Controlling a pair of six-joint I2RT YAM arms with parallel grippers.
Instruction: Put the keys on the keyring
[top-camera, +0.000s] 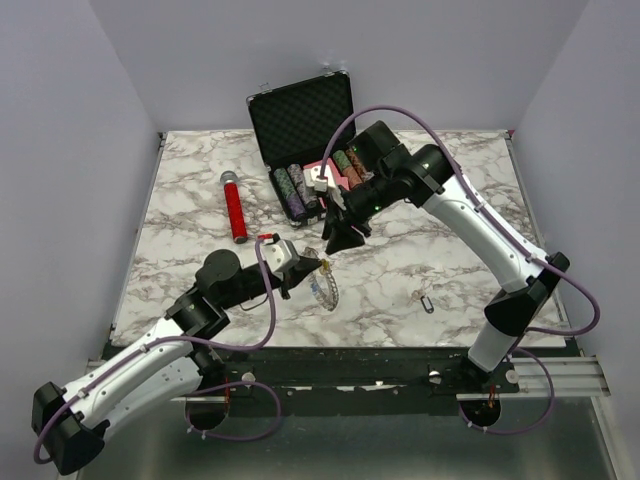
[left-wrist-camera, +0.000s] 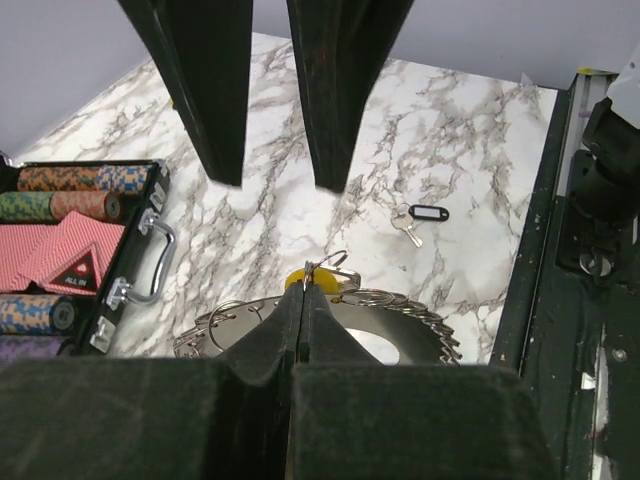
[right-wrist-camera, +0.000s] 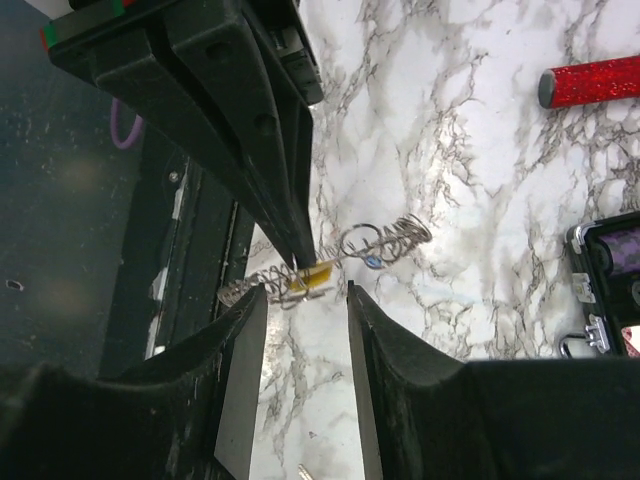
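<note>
Table: we see a white top (top-camera: 430, 230) veined grey like marble, with pale walls on three sides.
Case: we see an open black case (top-camera: 300, 115) at the far edge near the middle, its foam-lined lid upright and rows of chips in its tray.
Tube: a glittery red tube (top-camera: 237, 212) with a grey cap lies flat, left of the case and apart from it.
Key: a small silver key with a black tag (top-camera: 426, 302) lies alone toward the near right.
Keyring: the keyring (top-camera: 326, 287) is held in our shut left gripper, well clear of the top.
</note>
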